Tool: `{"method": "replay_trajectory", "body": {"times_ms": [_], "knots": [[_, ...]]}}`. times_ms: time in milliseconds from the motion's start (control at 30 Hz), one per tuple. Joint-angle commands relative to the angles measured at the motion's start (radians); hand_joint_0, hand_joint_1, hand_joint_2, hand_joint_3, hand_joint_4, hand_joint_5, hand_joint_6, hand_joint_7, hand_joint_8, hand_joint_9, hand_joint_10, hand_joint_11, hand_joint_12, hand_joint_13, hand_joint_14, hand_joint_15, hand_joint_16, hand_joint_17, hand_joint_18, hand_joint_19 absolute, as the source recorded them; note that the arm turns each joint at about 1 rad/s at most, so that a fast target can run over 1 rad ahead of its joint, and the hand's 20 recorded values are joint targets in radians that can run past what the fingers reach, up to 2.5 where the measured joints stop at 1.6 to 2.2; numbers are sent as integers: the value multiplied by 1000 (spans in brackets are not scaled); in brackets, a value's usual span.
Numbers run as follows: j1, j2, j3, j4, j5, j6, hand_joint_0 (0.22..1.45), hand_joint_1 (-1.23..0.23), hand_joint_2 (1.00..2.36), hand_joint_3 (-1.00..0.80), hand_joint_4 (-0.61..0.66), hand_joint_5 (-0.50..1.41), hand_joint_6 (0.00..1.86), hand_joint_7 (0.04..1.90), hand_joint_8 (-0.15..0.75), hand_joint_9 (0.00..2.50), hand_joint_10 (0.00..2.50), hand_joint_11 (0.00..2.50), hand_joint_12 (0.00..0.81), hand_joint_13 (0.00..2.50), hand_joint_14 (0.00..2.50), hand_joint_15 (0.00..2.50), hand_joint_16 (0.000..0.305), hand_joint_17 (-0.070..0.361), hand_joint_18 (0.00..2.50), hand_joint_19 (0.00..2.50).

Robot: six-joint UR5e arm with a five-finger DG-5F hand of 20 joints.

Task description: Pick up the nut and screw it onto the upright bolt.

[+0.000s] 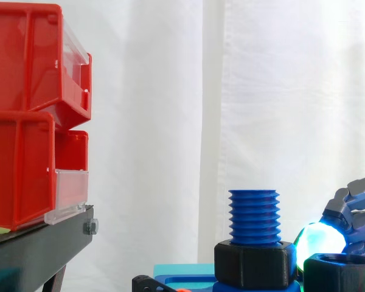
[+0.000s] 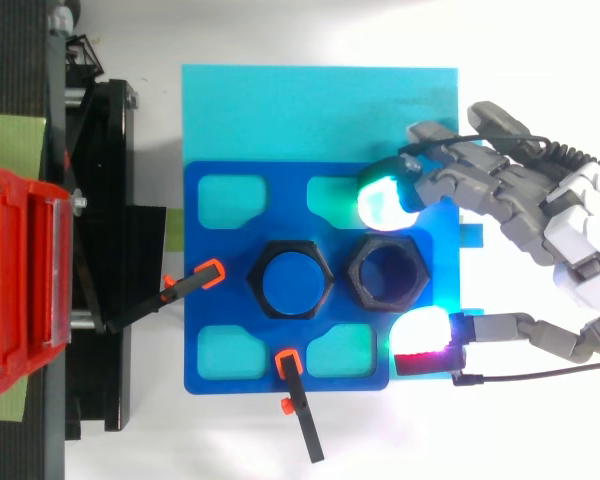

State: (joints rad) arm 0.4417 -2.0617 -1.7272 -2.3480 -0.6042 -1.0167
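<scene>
Positioning the grey jointed robot hand [image 2: 580, 230] at the edge of the blue slotted plastic plate [image 2: 220, 235]. Holding the glowing fingers [image 2: 385, 200] spread, bracketing the loose black hexagonal plastic nut [image 2: 387, 273] on two sides, just beside it, not clamping it. Leaving that nut flat on the plate, next to the upright blue threaded bolt [image 1: 253, 216] ringed at its base by a black hexagonal collar [image 1: 253, 263].

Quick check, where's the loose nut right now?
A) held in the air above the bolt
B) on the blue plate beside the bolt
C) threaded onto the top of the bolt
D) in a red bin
B: the top view shows the nut sitting on the blue plate next to the bolt, with the fingertips of the hand on either side of it.
</scene>
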Motion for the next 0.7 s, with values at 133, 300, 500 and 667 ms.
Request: {"method": "replay_trajectory", "body": {"times_ms": [133,300,500,667], "knots": [[-5,0,0,-2,0,0,542,-835,1000,-500,263,-225,503,946,288,322,0,0,377,355,0,0,45,102,227,0],[-8,0,0,-2,-6,-2,459,-790,1000,-500,264,-231,503,899,306,318,0,0,405,358,0,0,51,115,237,0],[-9,0,0,-2,-9,-2,402,-763,1000,-500,270,-235,503,864,323,304,0,0,431,354,0,0,56,127,235,0],[-15,0,0,-2,-9,0,383,-761,1000,-500,274,-236,502,858,329,298,0,0,442,350,0,0,59,132,236,0]]}}
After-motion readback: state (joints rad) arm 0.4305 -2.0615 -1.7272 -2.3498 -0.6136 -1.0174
